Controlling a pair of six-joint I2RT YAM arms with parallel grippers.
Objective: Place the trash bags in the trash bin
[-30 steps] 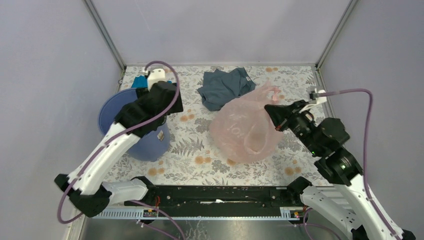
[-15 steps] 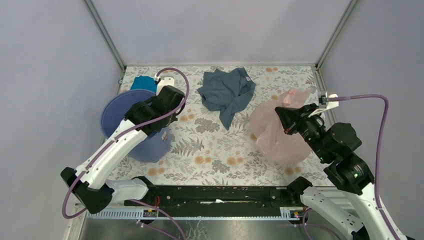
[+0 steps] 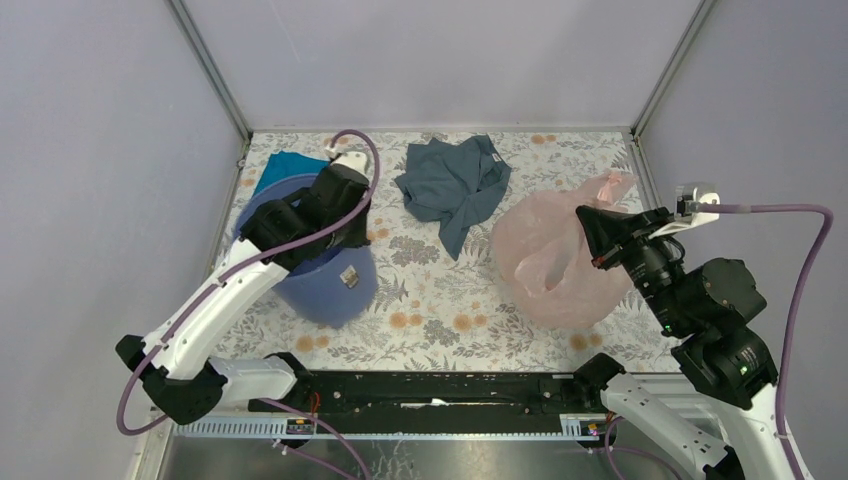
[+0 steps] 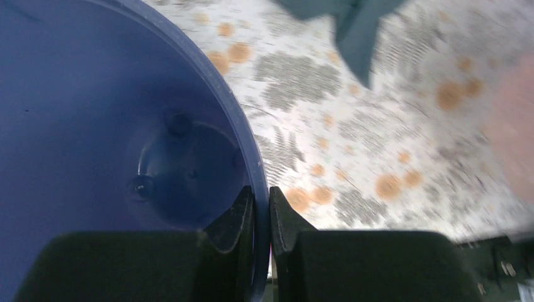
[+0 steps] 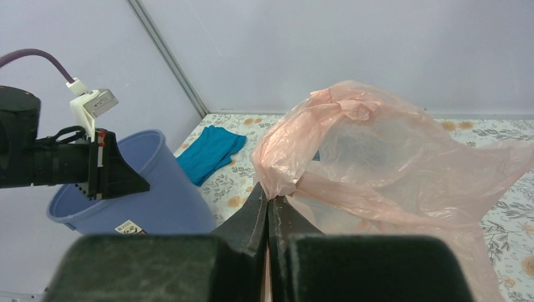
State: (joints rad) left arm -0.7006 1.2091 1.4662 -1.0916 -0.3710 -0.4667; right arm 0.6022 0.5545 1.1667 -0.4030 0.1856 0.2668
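Left wrist: left gripper (image 4: 261, 192) tight on trash bin (image 4: 94, 82) rim; right wrist: right gripper (image 5: 267, 197) tight on trash bags (image 5: 384, 157).

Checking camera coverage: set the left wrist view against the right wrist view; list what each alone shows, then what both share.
Left wrist only: the inside of the trash bin, down to its floor. Right wrist only: the right fingers shut on the pink trash bag, and a teal cloth beyond the bin. Both: the bin, the left fingers at its rim, the floral table.

blue bin (image 3: 330, 290) left, pink bag (image 3: 545, 270) right, grey garment (image 3: 450, 185) behind
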